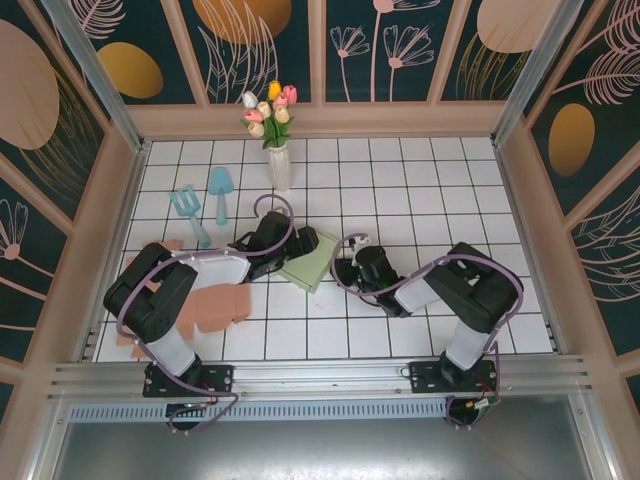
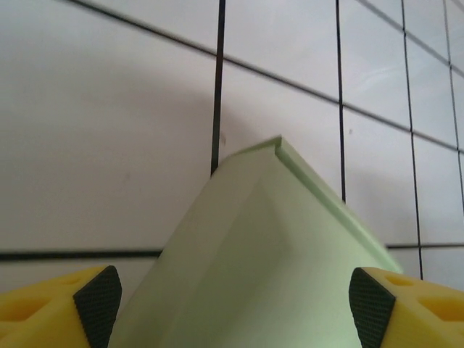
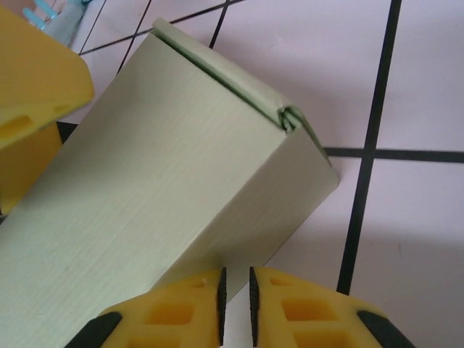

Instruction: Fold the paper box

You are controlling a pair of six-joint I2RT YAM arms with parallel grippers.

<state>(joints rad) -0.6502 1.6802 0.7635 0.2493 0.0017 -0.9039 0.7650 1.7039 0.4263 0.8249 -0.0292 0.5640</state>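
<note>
Tabletop of white tiles with black grid lines, seen from above, walled in by dark floral panels. We see a pale green paper box lying slantwise near the table's middle. The left gripper reaches it from the left; the right gripper meets it from the right.

From the left wrist, we look along the box, one corner pointing away from us. Its dark pads stand wide apart with the box filling the gap (whether they press on it, we cannot tell).

From the right wrist, that gripper's two yellow fingers are drawn almost together, a thin slit between them, their tips right at the box's near edge.

Further back stand a white vase of tulips, with a blue toy shovel and blue toy fork just left of it. Flat peach cardboard sheets lie under the left arm.
</note>
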